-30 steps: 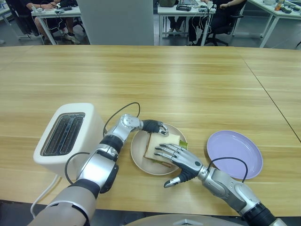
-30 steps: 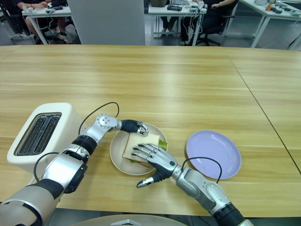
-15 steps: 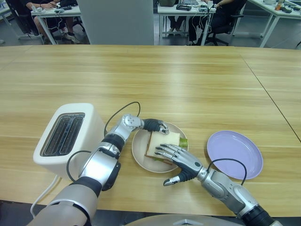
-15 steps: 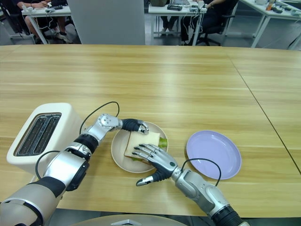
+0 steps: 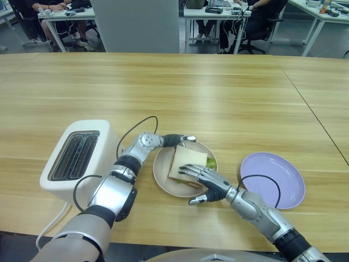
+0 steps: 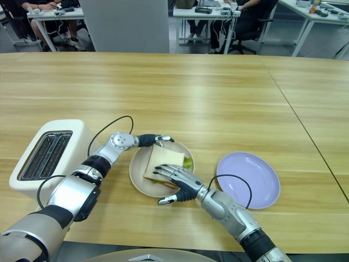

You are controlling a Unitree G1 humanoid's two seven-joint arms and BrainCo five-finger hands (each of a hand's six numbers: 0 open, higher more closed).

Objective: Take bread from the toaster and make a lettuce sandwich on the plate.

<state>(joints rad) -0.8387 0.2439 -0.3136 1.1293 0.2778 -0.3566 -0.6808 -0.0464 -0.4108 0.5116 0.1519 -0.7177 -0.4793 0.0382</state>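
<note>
A white toaster (image 5: 82,157) stands at the near left, its two slots dark. To its right a beige plate (image 5: 161,178) carries a sandwich: a bread slice (image 5: 188,162) on top, green lettuce (image 5: 211,162) peeking out at its right edge. My left hand (image 5: 183,139) lies at the plate's far rim with its fingers stretched out toward the right, just beyond the bread, holding nothing. My right hand (image 5: 204,180) rests open with spread fingers on the near edge of the sandwich.
An empty purple plate (image 5: 272,179) sits to the right of the beige one, close to my right forearm. A black cable loops over each wrist. Bare wooden tabletop stretches beyond the plates. Desks and chairs stand far behind.
My left hand's fingers have uncurled and now lie stretched along the plate's far rim. My right hand has lowered and moved slightly forward.
</note>
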